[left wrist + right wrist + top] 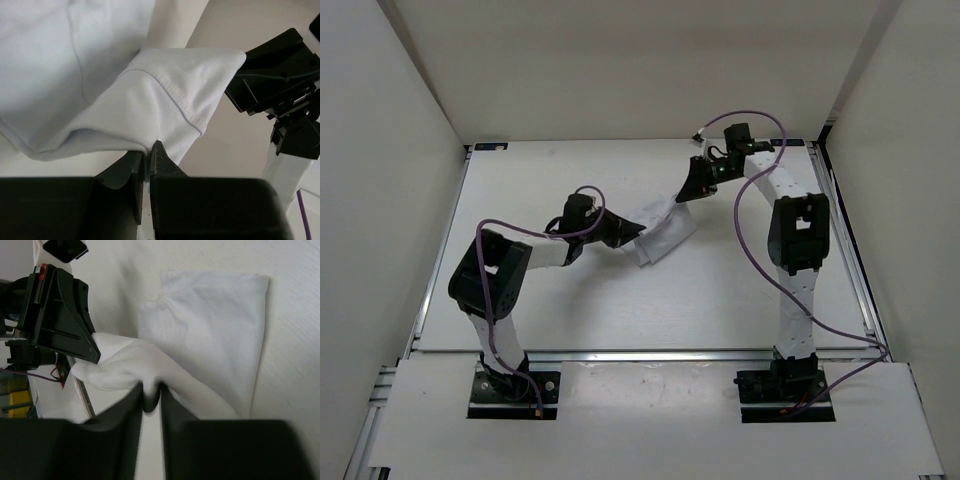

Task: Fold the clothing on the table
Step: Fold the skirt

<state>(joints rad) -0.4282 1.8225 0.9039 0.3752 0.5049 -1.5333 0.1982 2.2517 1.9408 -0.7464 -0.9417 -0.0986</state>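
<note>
The white clothing point(663, 230) lies partly folded at mid-table, with one end lifted and stretched between both grippers. My left gripper point(626, 238) is at its near-left end, shut on a hemmed edge point(165, 100), the cloth pinched at the fingertips point(148, 151). My right gripper point(687, 196) is at the far-right end. Its jaws point(150, 396) stand slightly apart with a small fold of the clothing point(215, 325) wedged between them. The black right gripper point(275, 85) shows close by in the left wrist view. The left gripper point(60, 320) shows likewise in the right wrist view.
The off-white table point(620, 310) spreads around the cloth, with metal rails point(860, 290) along its sides and front. White walls point(390, 120) enclose left, back and right. Purple cables point(750, 230) loop off both arms.
</note>
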